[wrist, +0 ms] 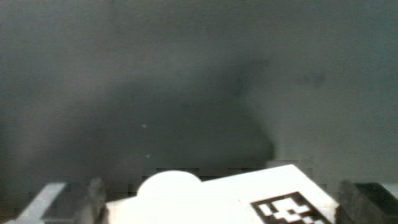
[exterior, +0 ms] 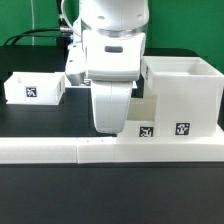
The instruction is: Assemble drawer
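1. Nearest the exterior camera, the long low wall strip [exterior: 60, 150] runs across the dark table [exterior: 40, 200]. The drawer's parts stand just behind it.
2. The gripper [exterior: 108, 122] hangs low over one knobbed tray [exterior: 152, 112], which sits just beside the casing [exterior: 185, 90], on the exterior view's left of it. The second tray [exterior: 35, 88] lies well apart, further to that view's left.
3. Its fingers [wrist: 50, 203] are spread on either side of the knobbed tray with a thin dark gap at each side, so I judge them released and gripping nothing.
4. Risk: the tag [wrist: 294, 207] sits diagonally between the fingers, so the tray looks skewed. Closing could catch a corner, twist the tray or shove it against the casing. The rounded knob [wrist: 169, 187] offers no firm hold.
5. Facing: the casing's open side faces up. The second tray's long axis runs across the exterior view. The arm hides too much of the knobbed tray to tell its long axis.
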Robot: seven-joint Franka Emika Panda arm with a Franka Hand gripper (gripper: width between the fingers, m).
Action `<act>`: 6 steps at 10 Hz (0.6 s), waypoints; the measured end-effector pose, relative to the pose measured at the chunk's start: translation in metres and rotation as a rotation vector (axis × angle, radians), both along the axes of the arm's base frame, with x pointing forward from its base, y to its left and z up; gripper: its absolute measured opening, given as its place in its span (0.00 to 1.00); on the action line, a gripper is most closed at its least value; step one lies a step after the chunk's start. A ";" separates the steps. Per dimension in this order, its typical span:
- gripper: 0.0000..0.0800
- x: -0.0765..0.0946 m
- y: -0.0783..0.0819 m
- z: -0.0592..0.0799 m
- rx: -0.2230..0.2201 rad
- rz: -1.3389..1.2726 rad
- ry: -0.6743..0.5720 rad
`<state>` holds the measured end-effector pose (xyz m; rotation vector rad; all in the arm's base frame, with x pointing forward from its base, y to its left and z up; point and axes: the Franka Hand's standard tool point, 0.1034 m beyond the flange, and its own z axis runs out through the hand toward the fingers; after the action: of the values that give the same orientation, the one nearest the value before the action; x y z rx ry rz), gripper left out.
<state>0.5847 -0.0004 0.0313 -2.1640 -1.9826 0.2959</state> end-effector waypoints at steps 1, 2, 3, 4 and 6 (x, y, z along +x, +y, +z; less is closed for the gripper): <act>0.81 0.001 0.000 0.003 -0.007 -0.008 0.013; 0.81 0.002 0.000 0.005 -0.008 -0.007 0.014; 0.81 0.000 -0.011 0.004 0.021 0.071 0.005; 0.81 -0.006 -0.028 0.002 0.033 0.099 0.003; 0.81 -0.005 -0.021 0.002 0.023 0.068 0.005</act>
<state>0.5797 -0.0211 0.0330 -2.0827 -2.0503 0.2862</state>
